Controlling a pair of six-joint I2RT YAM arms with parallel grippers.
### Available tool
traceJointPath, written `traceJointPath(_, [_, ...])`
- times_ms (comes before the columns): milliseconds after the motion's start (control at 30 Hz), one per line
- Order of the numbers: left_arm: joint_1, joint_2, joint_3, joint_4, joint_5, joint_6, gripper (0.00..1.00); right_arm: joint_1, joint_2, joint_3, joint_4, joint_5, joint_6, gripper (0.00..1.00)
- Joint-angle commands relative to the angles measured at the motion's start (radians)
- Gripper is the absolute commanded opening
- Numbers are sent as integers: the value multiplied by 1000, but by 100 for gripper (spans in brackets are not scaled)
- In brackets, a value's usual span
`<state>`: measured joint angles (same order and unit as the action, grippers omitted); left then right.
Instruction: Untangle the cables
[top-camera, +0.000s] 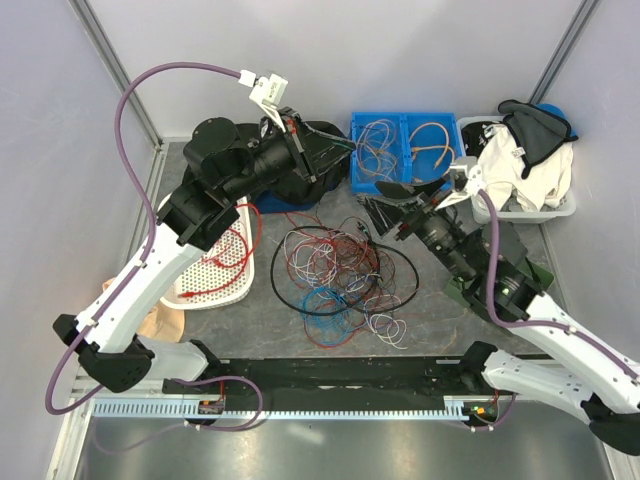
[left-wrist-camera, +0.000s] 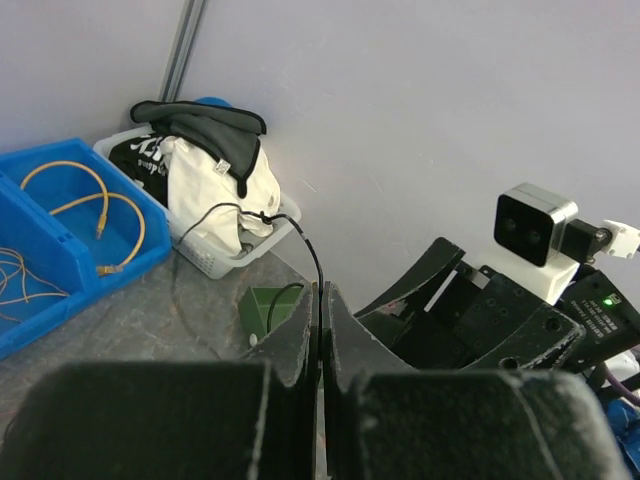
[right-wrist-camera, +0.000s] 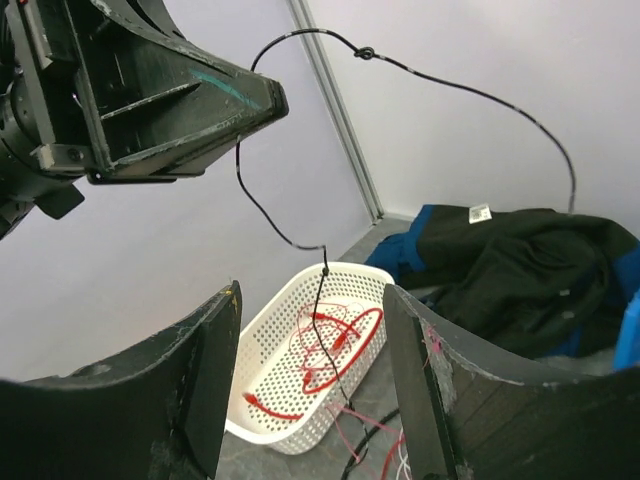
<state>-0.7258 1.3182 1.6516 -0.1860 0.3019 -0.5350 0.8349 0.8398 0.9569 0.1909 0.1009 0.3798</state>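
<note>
The cables (top-camera: 335, 275) lie in a loose tangle of red, black, white and blue wires on the grey table between the arms. My left gripper (top-camera: 345, 148) is raised behind the tangle. It is shut on a thin black wire (left-wrist-camera: 312, 250) that rises from its tips (left-wrist-camera: 320, 290). In the right wrist view that black wire (right-wrist-camera: 322, 275) has a knot near its top. It hangs down between the fingers of my right gripper (right-wrist-camera: 312, 291), which is open and does not touch the wire. My right gripper (top-camera: 378, 205) faces the left one.
A white perforated basket (top-camera: 190, 290) holding red cables (right-wrist-camera: 340, 345) stands at the left. A blue bin (top-camera: 405, 122) with wires is at the back. A white tub (top-camera: 520, 210) of cloth is at the back right. Dark cloth (right-wrist-camera: 500, 270) lies behind the left arm.
</note>
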Motion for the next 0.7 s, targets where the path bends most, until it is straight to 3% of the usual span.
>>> traceJointPath(0, [2, 0, 10, 6, 49, -37, 2, 3, 67, 19, 140, -47, -9, 66])
traceJointPath(433, [2, 10, -10, -4, 59, -45, 2, 3, 240, 71, 277, -47, -21, 60])
traceJointPath(500, [2, 9, -16, -4, 59, -45, 2, 3, 252, 86, 286, -43, -24, 45])
traceJointPath(533, [2, 7, -21, -4, 56, -45, 2, 3, 263, 91, 294, -43, -22, 19])
traceJointPath(567, [2, 6, -26, -3, 51, -43, 2, 1, 263, 95, 292, -40, -22, 7])
traceJointPath(600, [2, 3, -32, -3, 46, -40, 2, 3, 262, 98, 289, -35, -21, 0])
traceJointPath(667, [2, -17, -62, -4, 4, -22, 3, 3, 240, 111, 249, -15, -24, 0])
